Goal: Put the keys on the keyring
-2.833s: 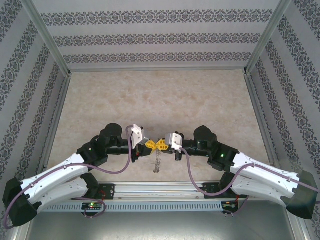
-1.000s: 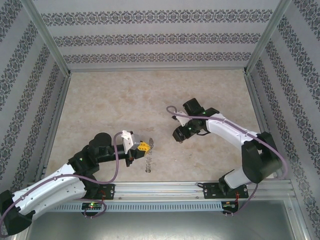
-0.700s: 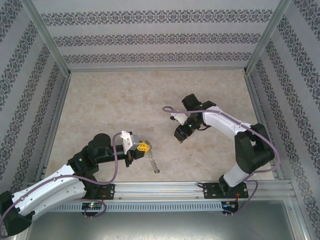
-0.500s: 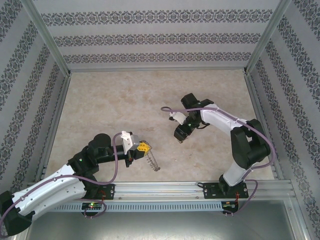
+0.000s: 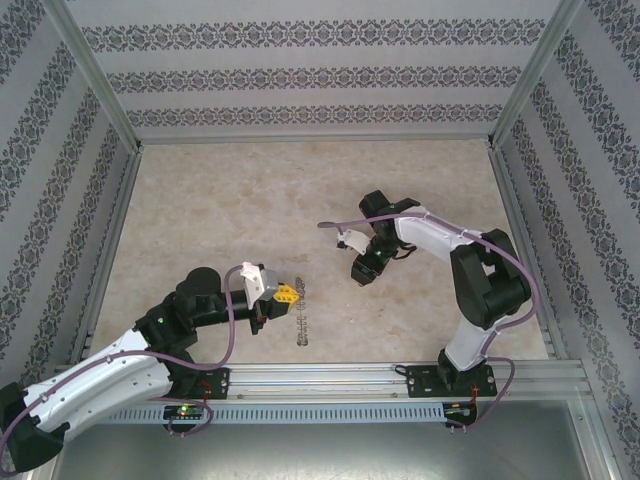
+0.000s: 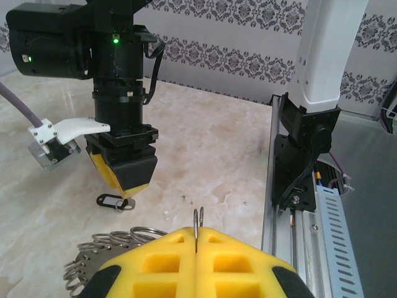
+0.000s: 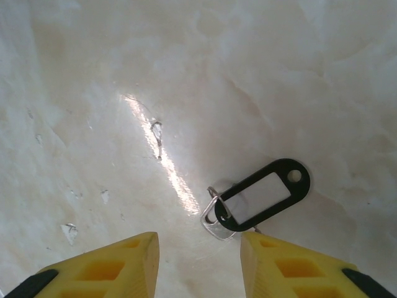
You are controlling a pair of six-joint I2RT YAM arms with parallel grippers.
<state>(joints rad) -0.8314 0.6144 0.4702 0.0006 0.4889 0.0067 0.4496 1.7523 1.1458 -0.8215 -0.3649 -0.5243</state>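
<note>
Yellow-padded, the left gripper clamps tight on a wire loop of the keyring, which hangs beneath it. Across the marble table, the right gripper hovers, jaws apart, over the key lying flat.

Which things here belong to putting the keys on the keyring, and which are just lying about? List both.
Job: flat grey metal keyring fringed with wire loops, pinched in the shut left gripper; small black oval key tag with a silver wire loop, lying under the open right gripper.
Just surroundings: beige marbled tabletop; patterned walls; aluminium rail.
</note>
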